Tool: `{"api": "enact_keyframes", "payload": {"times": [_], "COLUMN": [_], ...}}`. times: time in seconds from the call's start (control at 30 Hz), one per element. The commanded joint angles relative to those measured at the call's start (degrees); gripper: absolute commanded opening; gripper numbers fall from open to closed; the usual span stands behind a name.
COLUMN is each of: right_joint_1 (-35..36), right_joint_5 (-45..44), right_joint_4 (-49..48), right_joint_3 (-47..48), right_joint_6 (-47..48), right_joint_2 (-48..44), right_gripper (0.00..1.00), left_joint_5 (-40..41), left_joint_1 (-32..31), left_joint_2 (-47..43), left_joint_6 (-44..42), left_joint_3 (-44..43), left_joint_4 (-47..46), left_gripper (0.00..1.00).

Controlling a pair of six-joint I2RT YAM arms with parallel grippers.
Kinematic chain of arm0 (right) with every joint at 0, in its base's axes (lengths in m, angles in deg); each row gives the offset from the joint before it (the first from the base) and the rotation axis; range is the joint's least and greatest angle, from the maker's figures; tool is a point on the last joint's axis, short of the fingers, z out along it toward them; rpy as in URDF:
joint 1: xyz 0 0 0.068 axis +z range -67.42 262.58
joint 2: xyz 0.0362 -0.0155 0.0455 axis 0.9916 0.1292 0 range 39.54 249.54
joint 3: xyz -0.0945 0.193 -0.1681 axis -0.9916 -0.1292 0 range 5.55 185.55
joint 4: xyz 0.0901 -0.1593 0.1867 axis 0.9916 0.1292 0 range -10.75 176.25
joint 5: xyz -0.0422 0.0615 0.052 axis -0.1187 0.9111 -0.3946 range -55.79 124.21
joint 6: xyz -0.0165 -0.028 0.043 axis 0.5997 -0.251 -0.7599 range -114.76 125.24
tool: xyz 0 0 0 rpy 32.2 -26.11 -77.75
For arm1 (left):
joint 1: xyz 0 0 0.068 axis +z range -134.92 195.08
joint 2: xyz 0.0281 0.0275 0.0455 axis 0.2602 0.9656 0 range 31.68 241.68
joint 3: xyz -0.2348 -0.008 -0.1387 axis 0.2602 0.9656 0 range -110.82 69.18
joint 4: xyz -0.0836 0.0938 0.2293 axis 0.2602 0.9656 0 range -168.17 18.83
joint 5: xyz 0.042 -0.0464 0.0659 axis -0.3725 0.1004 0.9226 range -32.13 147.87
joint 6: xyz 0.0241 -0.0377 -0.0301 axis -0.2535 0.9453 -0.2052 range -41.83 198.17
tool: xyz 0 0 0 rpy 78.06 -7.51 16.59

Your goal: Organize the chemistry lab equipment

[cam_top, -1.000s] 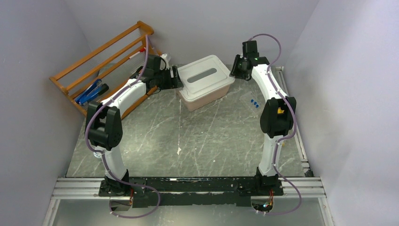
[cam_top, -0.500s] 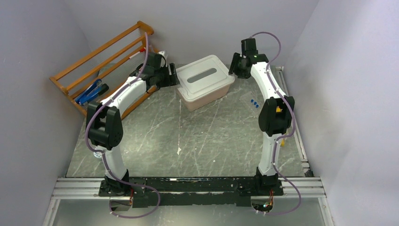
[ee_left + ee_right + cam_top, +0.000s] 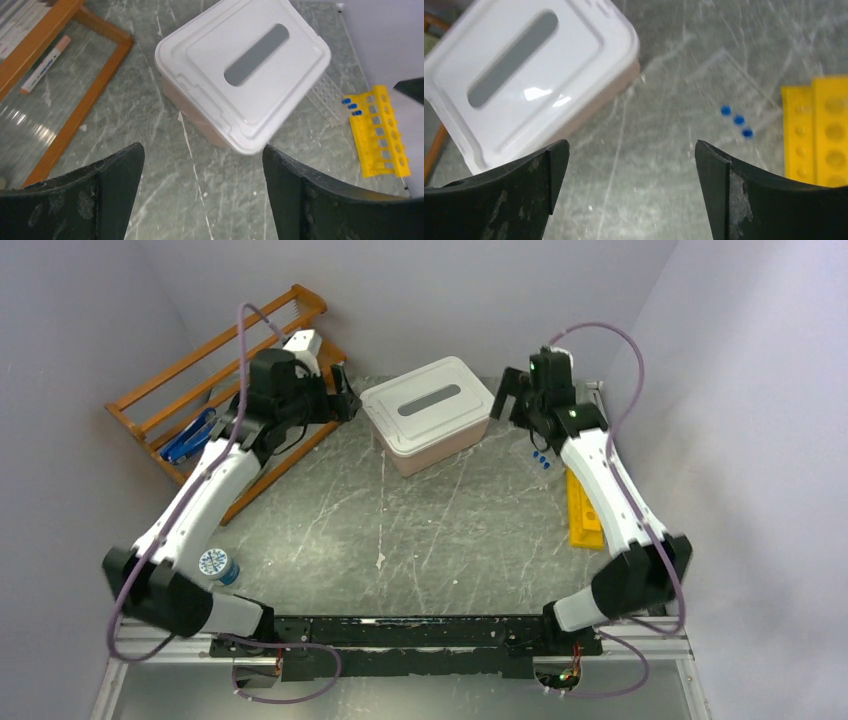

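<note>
both of my pincers hang over the far part of a grey marbled counter [image 3: 400,530], one on each side of a pink tub [image 3: 195,120] that is closed with a white lid [image 3: 245,65].

my left pincer [image 3: 201,149] is released. its two black fingers are spread wide with nothing between them. it sits to the left of the tub, just in front of an orange wooden shelf rack [image 3: 215,365] that leans in the far left corner. a blue item [image 3: 190,438] lies low in that shelf rack; i cannot tell what it is. a marker pen [image 3: 45,65] lies inside the rack's frame.

my right pincer [image 3: 631,145] is released too, wide and empty, to the right of the tub.

three blue caps [image 3: 736,120] show in a row at a clear plastic rack on the counter, right of the tub. a yellow tube rack [image 3: 583,508] lies flat along the counter's right edge, just beside the caps.
</note>
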Motion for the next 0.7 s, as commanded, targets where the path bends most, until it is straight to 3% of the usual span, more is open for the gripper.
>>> {"api": "enact_keyframes", "payload": {"times": [0.0,0.33,0.5,0.67], "right_joint_1": [1.72,1.88,1.84,1.84], "right_joint_5": [-5.27,-5.98,-6.28,-5.37], "right_joint_4": [-3.63,9.76,15.78,18.85], "right_joint_3": [-14.17,-16.26,-10.77,-9.49], "right_joint_6": [-3.20,3.47,4.30,3.75], "right_joint_2": [-12.87,-36.40,-41.93,-46.02], "right_gripper": [1.00,1.00,1.00,1.00], "left_joint_5": [1.23,9.04,17.28,17.21], "left_joint_1": [-0.44,-0.47,-0.47,-0.43], "left_joint_2": [-10.09,-34.44,-43.72,-48.89], "left_joint_6": [0.40,-0.87,-6.72,-6.56], "left_joint_3": [7.16,11.36,8.14,5.83], "left_joint_4": [3.18,18.03,26.75,32.07], "left_gripper": [0.91,0.95,0.96,0.96]}}
